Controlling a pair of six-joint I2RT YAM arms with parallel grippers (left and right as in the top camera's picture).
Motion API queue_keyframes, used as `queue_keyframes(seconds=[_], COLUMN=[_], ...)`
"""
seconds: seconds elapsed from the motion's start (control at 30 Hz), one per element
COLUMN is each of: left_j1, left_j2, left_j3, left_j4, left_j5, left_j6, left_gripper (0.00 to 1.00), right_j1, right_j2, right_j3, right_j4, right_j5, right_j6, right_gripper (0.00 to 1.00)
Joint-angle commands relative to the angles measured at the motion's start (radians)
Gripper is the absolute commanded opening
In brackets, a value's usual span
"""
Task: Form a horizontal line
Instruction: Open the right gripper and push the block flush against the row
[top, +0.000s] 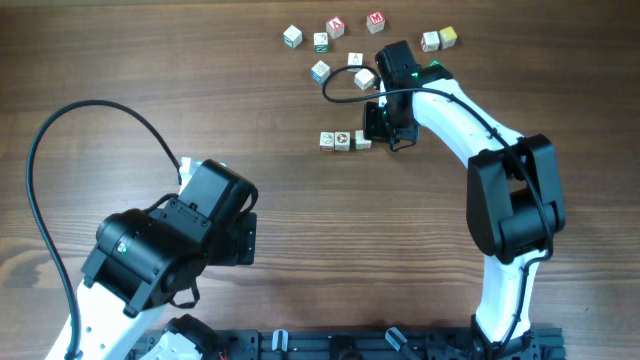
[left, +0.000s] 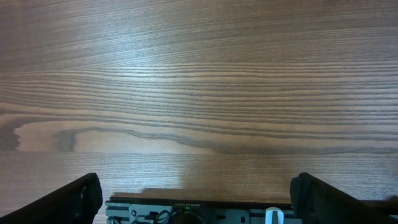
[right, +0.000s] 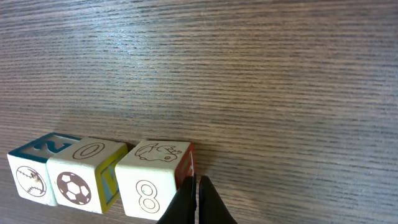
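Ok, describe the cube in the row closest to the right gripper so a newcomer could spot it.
On the wooden table, the right gripper sits shut beside a row of three cubes. Pick the end cube next to its fingertips. It alone shows an 8 and a red side; the middle cube shows a football, the far cube a baseball.

The left arm (top: 150, 250) sits folded back, the left gripper (left: 196, 186) with jaws spread wide. The right arm (top: 510, 200) reaches forward, the right gripper (right: 198, 199) with jaws pressed together.

white arm links (top: 452, 116), black joints (top: 515, 200), looping black cables (top: 90, 104), green light (top: 436, 68)
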Motion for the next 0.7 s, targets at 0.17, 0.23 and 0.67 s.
queue_keyframes(seconds=[0.17,0.23,0.67], left_j1=[0.004,0.004,0.004], left_j2=[0.000,0.000,0.000], left_j3=[-0.005,-0.005,-0.005], left_j4=[0.002,0.002,0.002], left_j5=[-0.016,-0.016,-0.016], left_j6=[0.001,0.001,0.001], left_gripper=[1.00,1.00,1.00], right_j1=[0.002,0.002,0.002], right_j2=[0.023,0.023,0.022], right_j3=[0.006,0.006,0.006], right_j4=[0.012,0.012,0.018], right_j5=[-0.070,-0.070,-0.072], right_j6=[-0.128,-0.133,-0.131], right_gripper=[0.05,0.05,0.05])
